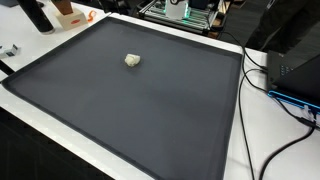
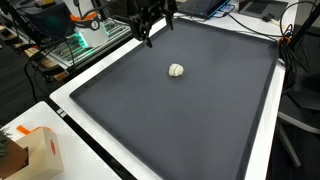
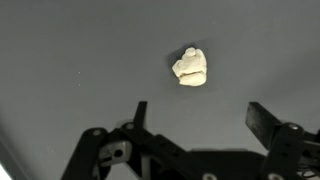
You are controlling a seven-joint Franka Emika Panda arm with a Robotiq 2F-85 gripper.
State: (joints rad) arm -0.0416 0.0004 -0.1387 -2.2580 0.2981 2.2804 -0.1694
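Wrist view: we look down on a dark mat (image 3: 60, 50) covering the white tabletop (image 2: 85, 165), a plain surface that sets off whatever lies on it. Our two black fingers (image 3: 262, 118) hang above it, released and grasping nothing, the gap between them wider than the small pale crumpled lump (image 3: 190, 67). The lump rests alone just beyond the fingertips; in an exterior view the lump (image 1: 132, 60) sits in the mat's far half.

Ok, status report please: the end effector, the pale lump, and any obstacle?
End effector open, empty, above mat. Pale lump lying loose, untouched. Nothing between them.
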